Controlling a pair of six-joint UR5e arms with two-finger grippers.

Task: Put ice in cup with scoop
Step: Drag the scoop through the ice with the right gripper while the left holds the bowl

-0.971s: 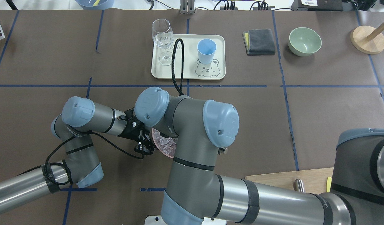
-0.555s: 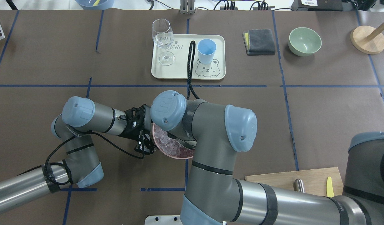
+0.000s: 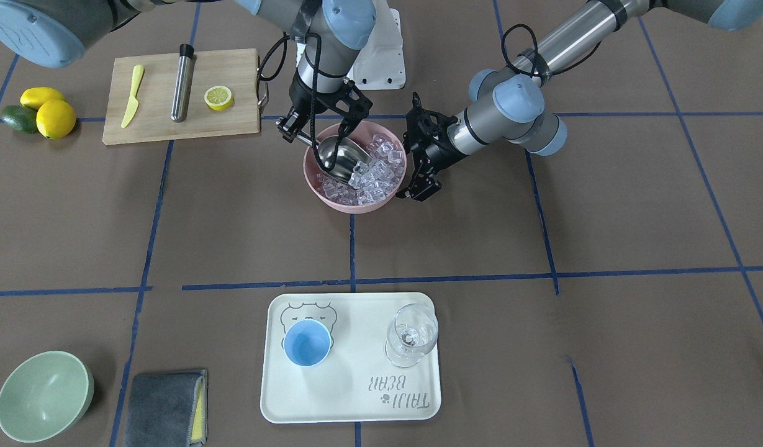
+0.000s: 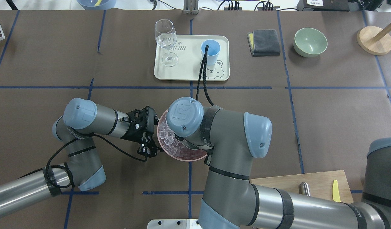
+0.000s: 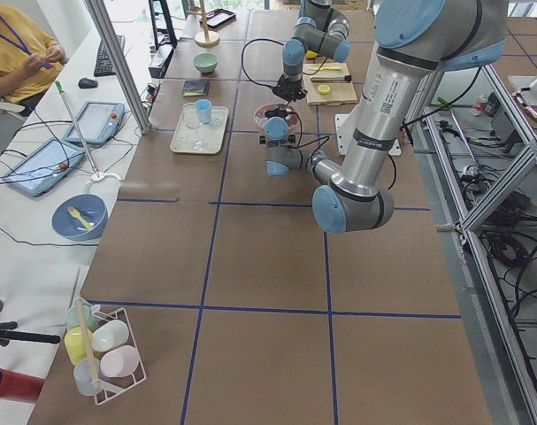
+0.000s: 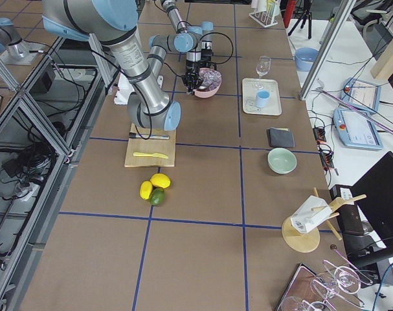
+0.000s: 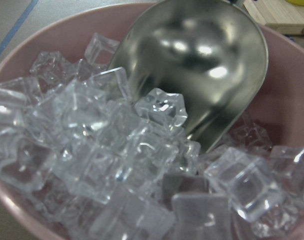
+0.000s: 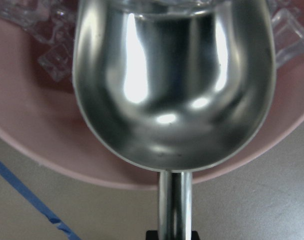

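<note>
The steel scoop [image 3: 341, 158] lies in a pink bowl [image 3: 356, 206] full of ice [image 3: 375, 177], its trough almost empty and its mouth against the cubes [image 7: 91, 150]. My right gripper [image 3: 310, 133] is shut on the scoop's handle [image 8: 174, 200]; in the overhead view my right wrist hides it. My left gripper [image 3: 409, 186] sits at the bowl's rim on the other side and is wide open. The light-blue cup [image 3: 307, 343] stands empty on a cream tray [image 3: 350, 397], far from both grippers.
A wine glass [image 3: 411, 332] shares the tray. A cutting board [image 3: 232, 121] with a yellow knife, a steel cylinder and a lemon half lies by my right arm. A green bowl [image 3: 43, 394] and a grey cloth [image 3: 164, 406] lie beyond the tray.
My right arm has swung to the right over the bowl, uncovering more ice in the overhead view. Its cable now crosses in front of the cup. My left arm has not moved.
</note>
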